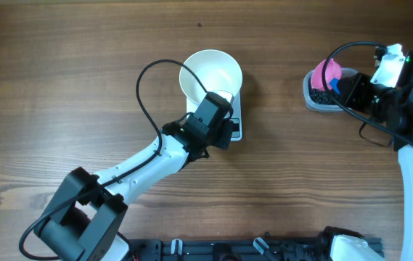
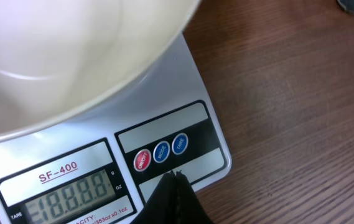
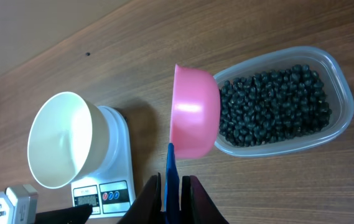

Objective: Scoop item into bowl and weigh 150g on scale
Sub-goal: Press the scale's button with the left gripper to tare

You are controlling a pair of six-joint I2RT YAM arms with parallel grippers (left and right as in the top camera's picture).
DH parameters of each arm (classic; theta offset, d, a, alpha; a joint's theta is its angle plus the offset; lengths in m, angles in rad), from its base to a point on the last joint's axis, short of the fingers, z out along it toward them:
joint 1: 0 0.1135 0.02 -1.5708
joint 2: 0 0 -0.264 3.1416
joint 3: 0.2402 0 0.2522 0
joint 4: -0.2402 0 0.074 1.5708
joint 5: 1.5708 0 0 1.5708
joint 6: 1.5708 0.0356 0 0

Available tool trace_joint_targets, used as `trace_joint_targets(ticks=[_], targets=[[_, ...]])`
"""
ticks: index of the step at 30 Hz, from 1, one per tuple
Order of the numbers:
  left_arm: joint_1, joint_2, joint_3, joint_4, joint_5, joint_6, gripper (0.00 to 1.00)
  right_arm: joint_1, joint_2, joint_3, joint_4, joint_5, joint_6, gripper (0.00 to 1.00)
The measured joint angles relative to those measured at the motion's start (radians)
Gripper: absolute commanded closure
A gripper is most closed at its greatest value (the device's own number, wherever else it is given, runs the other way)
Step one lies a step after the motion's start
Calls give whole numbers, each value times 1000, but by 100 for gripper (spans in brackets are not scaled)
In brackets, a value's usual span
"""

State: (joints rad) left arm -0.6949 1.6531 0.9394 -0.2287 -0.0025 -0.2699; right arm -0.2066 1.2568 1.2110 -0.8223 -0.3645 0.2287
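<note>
Left arm (image 1: 141, 163), overhead: rises from the lower left toward the centre of the frame.
Left pincer (image 1: 226, 133), overhead: at the lower edge of the scale (image 1: 236, 101), just below the bowl (image 1: 210, 72).
Bowl, overhead: white, sitting on the scale, upper centre.
Right pincer (image 1: 340, 87), overhead: upper right, pinching the scoop (image 1: 326, 72) by its blue handle (image 1: 334, 85).
Scoop, overhead: pink, over the left end of the tub (image 1: 311, 101).
Counter (image 1: 61, 65), overhead: dark wood grain.

Left pincer (image 2: 175, 180), left wrist: fingers pressed together, nothing between them, tip over the scale's panel just below the buttons (image 2: 161, 152); contact cannot be told.
Buttons, left wrist: one red, two blue, in a row.
Display (image 2: 71, 202), left wrist: lower left, all segments lit, "SF-400" printed above.
Bowl (image 2: 58, 50), left wrist: fills the upper left, overhanging the scale (image 2: 192, 74).

Right pincer (image 3: 172, 199), right wrist: bottom centre, fingers shut on the handle (image 3: 171, 168).
Scoop (image 3: 192, 112), right wrist: centre, hiding the tub's left end.
Beans (image 3: 270, 106), right wrist: black heap inside the clear tub (image 3: 344, 93), right of frame.
Bowl (image 3: 61, 140), right wrist: lower left, on the scale (image 3: 117, 162), well apart from the tub.
</note>
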Motion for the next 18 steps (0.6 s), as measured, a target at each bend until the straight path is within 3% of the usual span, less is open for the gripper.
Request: trace_joint_targets(ticks=[4,18], targets=[[0,12,0,0,0,75,96,0,0,0,-9,0,0,96],[4,87,0,59,-79,94,96,0,0,0,-16,0,0,96]])
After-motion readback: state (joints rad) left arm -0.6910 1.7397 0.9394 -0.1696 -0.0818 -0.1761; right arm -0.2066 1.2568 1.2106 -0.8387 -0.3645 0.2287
